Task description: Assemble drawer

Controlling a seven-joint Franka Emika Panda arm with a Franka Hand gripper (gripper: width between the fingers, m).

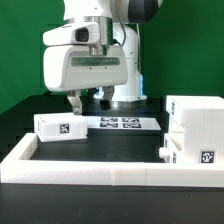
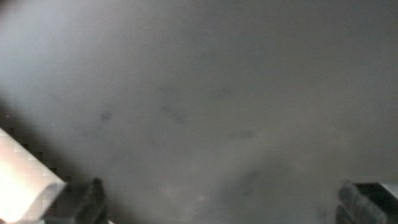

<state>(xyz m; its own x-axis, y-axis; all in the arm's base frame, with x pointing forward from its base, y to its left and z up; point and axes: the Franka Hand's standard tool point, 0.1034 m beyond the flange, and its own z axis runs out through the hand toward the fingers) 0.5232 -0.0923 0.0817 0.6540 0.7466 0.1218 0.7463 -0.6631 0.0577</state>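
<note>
One small white drawer tray (image 1: pixel 60 127) with a square tag lies on the black table at the exterior view's left. The large white drawer case (image 1: pixel 196 112) stands at the right, and a second tagged tray (image 1: pixel 190 150) sits close against its front. My gripper (image 1: pixel 87 100) hangs just above and behind the left tray, open and empty. In the wrist view the gripper (image 2: pixel 226 202) shows two spread fingertips (image 2: pixel 82 202) over bare blurred table. A white edge (image 2: pixel 18 170), probably the left tray, shows beside one fingertip.
The marker board (image 1: pixel 121 124) lies flat behind the middle of the table, at the arm's base. A low white rim (image 1: pixel 100 166) borders the table along the front and the left side. Green backdrop behind.
</note>
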